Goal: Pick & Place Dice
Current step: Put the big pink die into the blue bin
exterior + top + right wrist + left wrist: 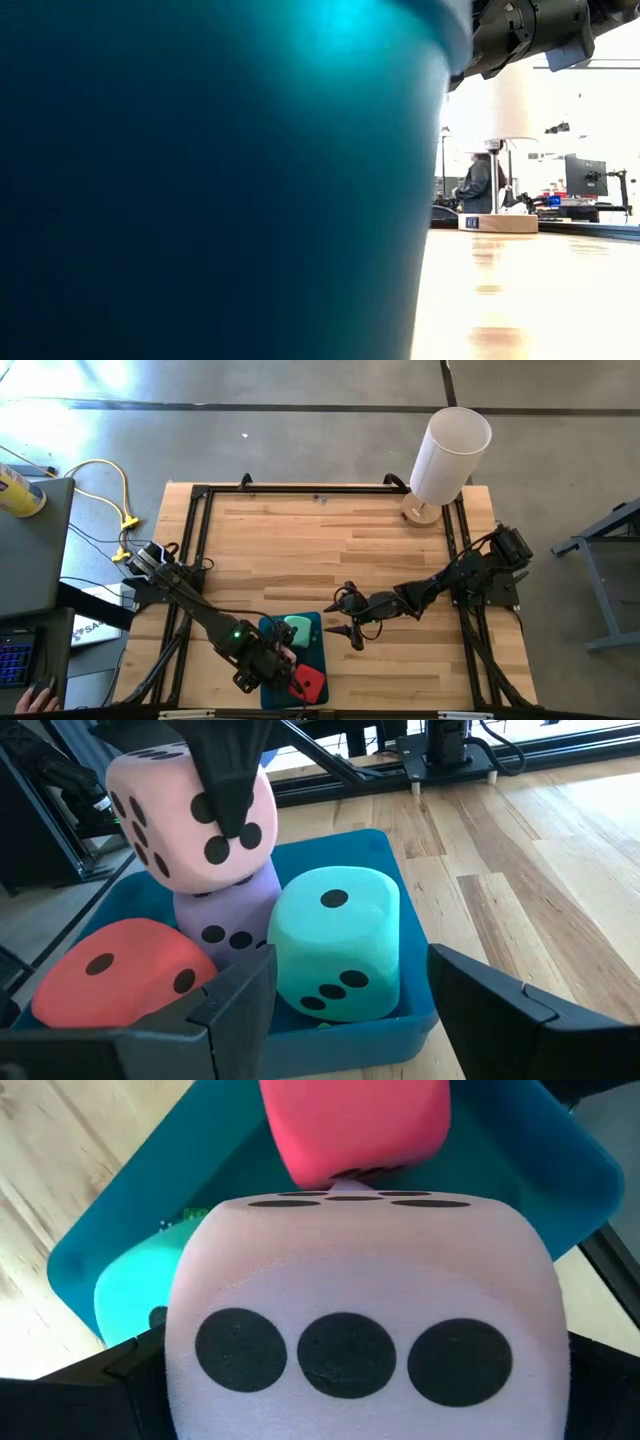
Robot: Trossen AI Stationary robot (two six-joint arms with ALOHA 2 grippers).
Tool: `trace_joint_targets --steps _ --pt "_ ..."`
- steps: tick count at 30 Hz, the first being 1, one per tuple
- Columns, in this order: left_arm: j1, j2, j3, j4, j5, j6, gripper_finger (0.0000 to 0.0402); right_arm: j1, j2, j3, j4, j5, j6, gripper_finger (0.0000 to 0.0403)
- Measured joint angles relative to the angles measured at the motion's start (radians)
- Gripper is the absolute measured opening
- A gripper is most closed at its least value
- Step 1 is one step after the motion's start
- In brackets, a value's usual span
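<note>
Left gripper (272,665) is clamped wide around the pale pink die (190,815), holding it on top of the purple die (225,925) in the teal tray (385,850), three-pip face toward the wrist camera. Red die (120,975) and mint die (335,940) sit alongside. Right gripper (345,630) hovers beside the tray, jaws apart, empty. The low view shows a person beyond the wooden table (330,540).

Both arms are dark, jointed and slim, with black cables looping along their links. A small green light glows just behind the left claw (268,666). The right claw (352,632) has pointed black fingers.
</note>
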Motion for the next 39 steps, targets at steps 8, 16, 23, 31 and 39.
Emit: trace_joint_targets --steps 8,16,23,31,39 --pt "0.004 0.0 0.0 0.0 0.005 -0.004 0.0396 0.0 0.0 0.0 -0.003 0.0 0.0 0.0249" --pt "0.004 0.001 0.0 0.0 0.004 -0.03 0.0396 0.0 0.0 0.0 -0.003 0.0 0.0 0.0249" --pt "0.004 0.019 -0.002 0.001 0.03 -0.022 0.0396 0.0 0.0 0.0 -0.003 0.0 0.0 0.0249" --pt "0.004 0.047 0.002 0.008 0.024 -0.026 0.0396 0.0 0.0 0.0 -0.002 0.001 0.0 0.0249" --pt "0.001 0.047 0.0 0.025 0.025 -0.048 0.0396 0.0 0.0 0.0 -0.003 0.003 0.0 0.0249"
